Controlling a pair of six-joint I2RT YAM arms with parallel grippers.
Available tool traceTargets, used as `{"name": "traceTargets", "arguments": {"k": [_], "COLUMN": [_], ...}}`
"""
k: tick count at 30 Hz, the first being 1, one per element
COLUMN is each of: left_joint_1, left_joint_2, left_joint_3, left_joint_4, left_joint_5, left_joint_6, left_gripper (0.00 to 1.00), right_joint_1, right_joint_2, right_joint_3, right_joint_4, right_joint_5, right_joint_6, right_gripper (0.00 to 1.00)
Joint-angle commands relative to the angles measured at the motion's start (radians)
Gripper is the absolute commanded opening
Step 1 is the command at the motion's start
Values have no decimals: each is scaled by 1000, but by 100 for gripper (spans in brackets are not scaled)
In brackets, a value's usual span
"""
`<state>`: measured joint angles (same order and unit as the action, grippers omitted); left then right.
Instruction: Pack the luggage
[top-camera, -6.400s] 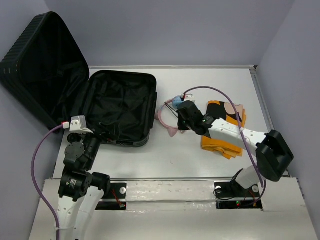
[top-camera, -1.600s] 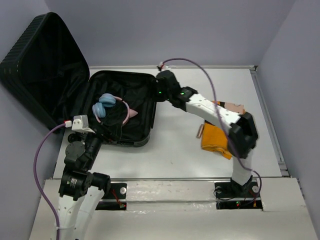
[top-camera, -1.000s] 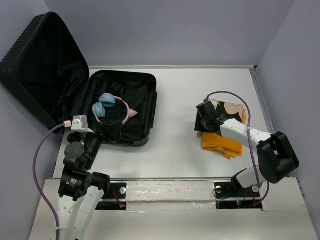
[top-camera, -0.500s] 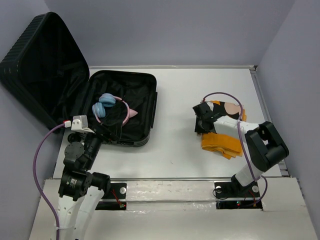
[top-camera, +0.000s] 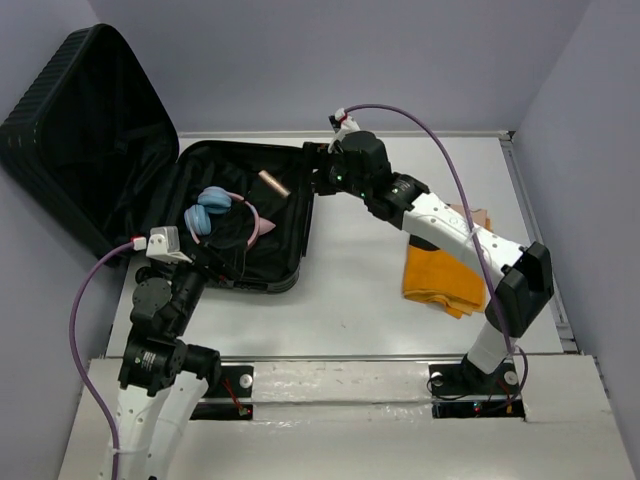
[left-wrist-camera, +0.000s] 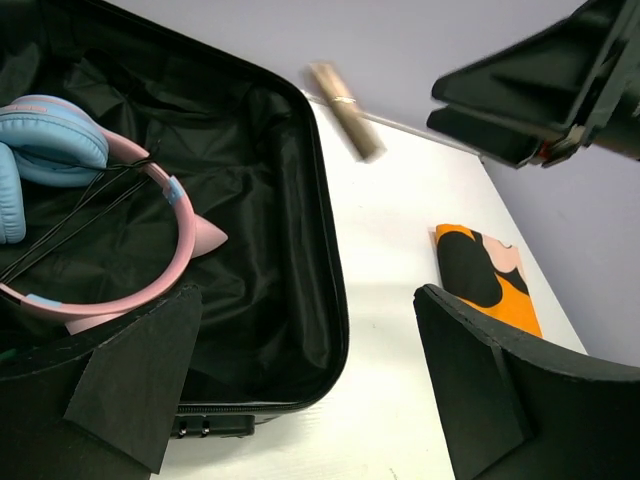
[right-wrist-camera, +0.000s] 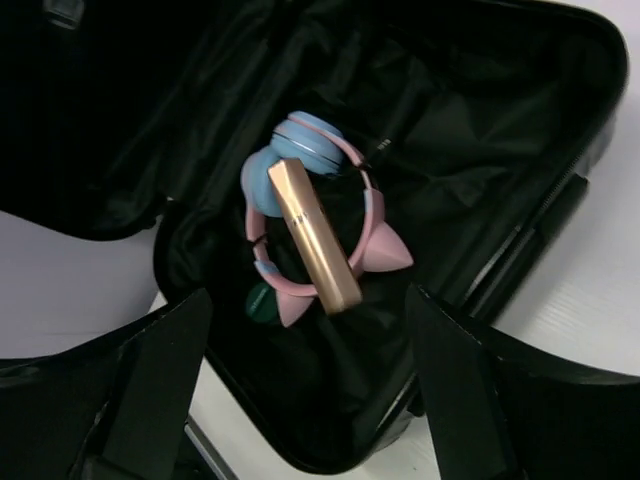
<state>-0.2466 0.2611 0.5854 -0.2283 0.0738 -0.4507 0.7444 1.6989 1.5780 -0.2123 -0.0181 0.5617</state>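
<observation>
The luggage (top-camera: 276, 236), a big black suitcase, lies open at the left with its lid (top-camera: 80, 120) raised. Pink and blue cat-ear headphones (top-camera: 215, 215) rest on its lining (right-wrist-camera: 470, 130). My right gripper (top-camera: 318, 170) hangs open over the case's right rim. A rose-gold tube (right-wrist-camera: 313, 235) is loose below its fingers, above the headphones (right-wrist-camera: 300, 145). The same tube (left-wrist-camera: 345, 96) looks blurred in the left wrist view. My left gripper (left-wrist-camera: 310, 390) stands open and holds nothing at the case's near edge.
A folded orange, black and pink cloth (top-camera: 440, 275) lies on the white table right of the case, also in the left wrist view as a cloth (left-wrist-camera: 485, 270). A small green round thing (right-wrist-camera: 262, 300) lies in the case. Grey walls close in the table.
My right arm swung from the orange cloth over to the luggage with the rose-gold tube, then opened; the tube is now free of its fingers. The left arm has not moved.
</observation>
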Motion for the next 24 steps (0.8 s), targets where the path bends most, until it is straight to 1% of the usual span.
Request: {"name": "traceTargets", "arguments": {"k": [1,2,3,4,5,6,7,9,10,11,12,13,14,16,17,19,20,21,23,24], "left_joint_1": [3,1,1,1,1,1,1,1,0,0,0,0,0,0,0,-2,-3,-5,-8,-11], "left_joint_2": [21,21,23,23,24,27,29,30,32,32,35,38,46,55,64,67,70,69,63,61], "left_joint_3": [17,17,16,13,13,13,14,13,11,11,11,11,11,11,11,10,11,11,11,11], "left_joint_4": [38,40,44,50,52,52,50,52,55,53,55,53,55,56,57,58,58,58,60,60], "left_joint_5": [1,7,14,29,35,37,43,52,58,60,61,63,70,83,87,96,99,100,101,100], "left_joint_6": [3,4,6,9,12,14,15,15,18,18,18,18,20,23,24,26,29,29,29,29], "left_gripper": [99,99,99,99,99,99,99,99,99,99,99,99,99,99,99,99,99,99,99,99], "right_joint_1": [-34,-52,-100,-124,-152,-187,-276,-371,-478,-531,-581,-629,-698,-747,-785,-798,-824,-833,-844,-844], "right_joint_2": [21,6,-31,-53,-108,-108,-169,-229,-278,-297,-309,-320,-330,-331,-321,-308,-286,-269,-223,-167], "right_joint_3": [2,-63,-102,-143,-235,-286,-336,-433,-522,-558,-590,-645,-667,-709,-719,-730,-737,-737,-730,-711], "right_joint_4": [-30,-32,-29,-30,-32,-32,-32,-32,-30,-32,-32,-32,-29,-27,-29,-29,-29,-29,-30,-35], "right_joint_5": [-20,-17,-16,6,29,59,76,112,139,154,168,211,249,364,385,411,450,452,376,356], "right_joint_6": [10,15,18,14,12,14,20,23,23,20,15,10,4,6,7,12,24,24,9,7], "right_gripper": [88,88,88,87,86,85,84,84,84,84,85,93,97,100,100,100,100,100,100,100]}}
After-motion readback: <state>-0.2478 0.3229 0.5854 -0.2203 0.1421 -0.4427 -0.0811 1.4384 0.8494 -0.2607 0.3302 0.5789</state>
